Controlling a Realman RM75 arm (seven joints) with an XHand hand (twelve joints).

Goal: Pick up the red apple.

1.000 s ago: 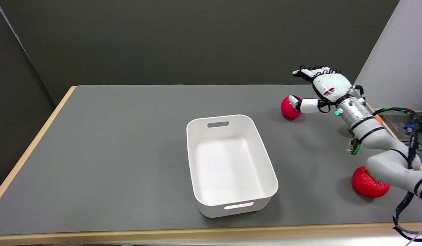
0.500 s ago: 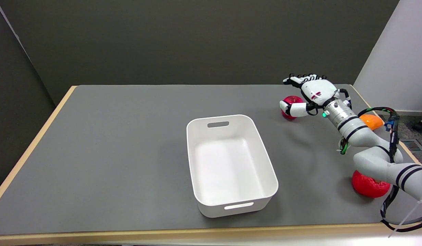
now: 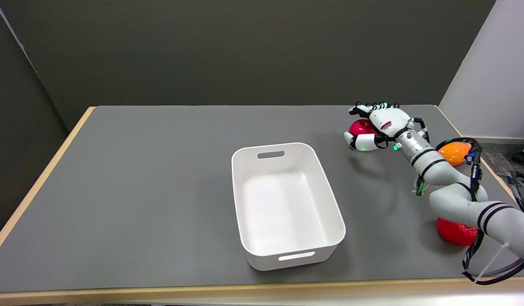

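Observation:
The red apple [image 3: 360,126] sits on the grey table [image 3: 139,178] at the far right. My right hand [image 3: 383,123] is low over it from the right. The fingers [image 3: 374,106] stretch along the apple's far side and the thumb [image 3: 359,143] lies along its near side, so the apple sits in the gap between them. The fingers still look spread, and I see no firm grip. Part of the apple is hidden behind the palm and thumb.
A white bin [image 3: 287,204] stands empty mid-table, left of the arm. An orange fruit [image 3: 455,153] lies near the right edge behind the forearm. A red bumpy fruit [image 3: 455,231] sits under the elbow at the front right.
The hand has dropped and slid left over the apple, with the fingers now past its far side and the thumb closer under it. The forearm has swung away, uncovering the orange fruit.

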